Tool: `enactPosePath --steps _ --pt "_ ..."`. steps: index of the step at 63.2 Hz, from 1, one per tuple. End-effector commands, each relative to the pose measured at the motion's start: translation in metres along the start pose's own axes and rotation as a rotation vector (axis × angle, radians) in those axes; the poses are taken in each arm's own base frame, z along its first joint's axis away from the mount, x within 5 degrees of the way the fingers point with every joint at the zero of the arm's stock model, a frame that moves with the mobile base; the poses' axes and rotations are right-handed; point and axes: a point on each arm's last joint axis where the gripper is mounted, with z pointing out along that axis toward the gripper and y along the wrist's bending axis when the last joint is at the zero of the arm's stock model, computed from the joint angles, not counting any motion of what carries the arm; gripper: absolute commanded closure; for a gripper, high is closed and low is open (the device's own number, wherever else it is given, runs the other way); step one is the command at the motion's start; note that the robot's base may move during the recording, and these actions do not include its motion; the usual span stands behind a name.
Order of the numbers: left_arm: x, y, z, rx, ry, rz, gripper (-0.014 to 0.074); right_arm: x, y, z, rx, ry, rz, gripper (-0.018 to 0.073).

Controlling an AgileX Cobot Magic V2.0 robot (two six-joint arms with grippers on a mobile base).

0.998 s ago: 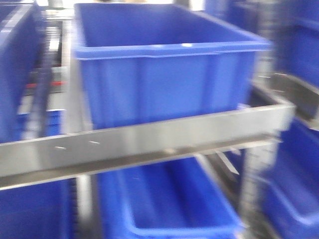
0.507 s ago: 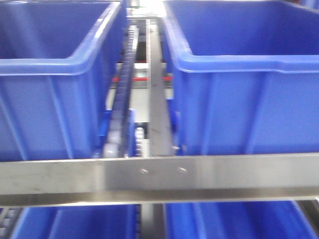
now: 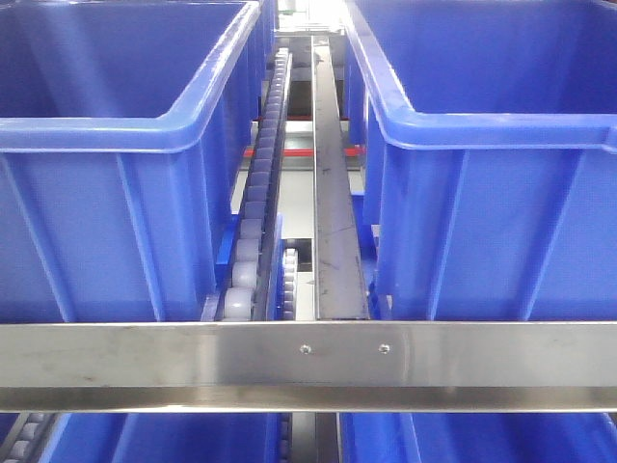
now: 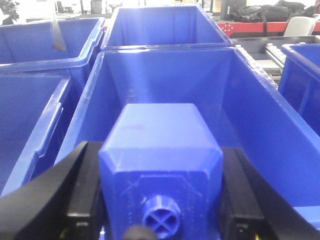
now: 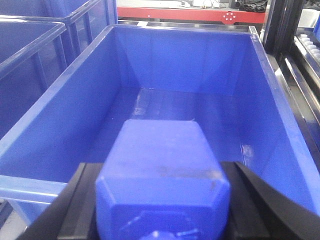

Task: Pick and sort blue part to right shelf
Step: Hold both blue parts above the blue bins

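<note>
The left tool (image 4: pixel 161 192) is clamped on the blue part (image 4: pixel 160 145). Its black fingers (image 4: pixel 87 190) press against both flat sides, the knob cap (image 4: pixel 161 216) is turned toward the wrist camera, and the base points out over an open blue bin (image 4: pixel 250 115). The right tool (image 5: pixel 162 202) is likewise closed on a second blue block (image 5: pixel 162 165), held above the near end of another bin (image 5: pixel 65 110) that looks empty. In the front view the right shelf (image 3: pixel 333 222) fills the frame. 2 upper bins (image 3: pixel 106 222) stand side by side just behind the front rail (image 3: pixel 482 362), a white roller track (image 3: pixel 253 251) runs back from the rail between them, and more blue plastic shows below the rail. I judge the pick done and the placing in hand. The part already hangs over a bin, so the next move calls for lowering it toward the bin floor, then spreading the fingers and lifting straight out without clipping the walls. Neither arm appears in the front view, so it cannot be told which bin behind the rail each tool hangs over. The second block's cap is cut off by the lower edge of the right wrist view, so I cannot tell whether it is the same kind of part.
</note>
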Motion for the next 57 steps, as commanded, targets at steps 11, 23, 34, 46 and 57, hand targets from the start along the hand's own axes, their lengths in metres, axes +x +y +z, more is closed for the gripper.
enactPosePath --steps 11,23,34,46,57 --pt "-0.0169 -0.0006 -0.0007 0.011 -0.108 -0.002 0.0283 -0.0189 0.0002 -0.0023 0.003 -0.122 -0.007 0.0095" --pt "-0.0169 -0.0006 -0.0007 0.011 -0.108 -0.002 0.0283 -0.0189 0.0002 -0.0023 0.003 -0.122 -0.007 0.0095" --pt "-0.0169 -0.0006 -0.0007 0.011 -0.108 -0.002 0.0283 -0.0189 0.0002 -0.0023 0.003 -0.122 -0.007 0.0095" --pt "-0.0169 -0.0006 -0.0007 0.011 -0.108 -0.002 0.0283 -0.0202 0.0002 -0.0025 0.004 -0.136 -0.013 0.0095" --pt "-0.0169 -0.0011 -0.0007 0.017 -0.107 -0.02 0.0283 -0.0224 0.0003 -0.0028 0.003 -0.16 -0.01 0.0095"
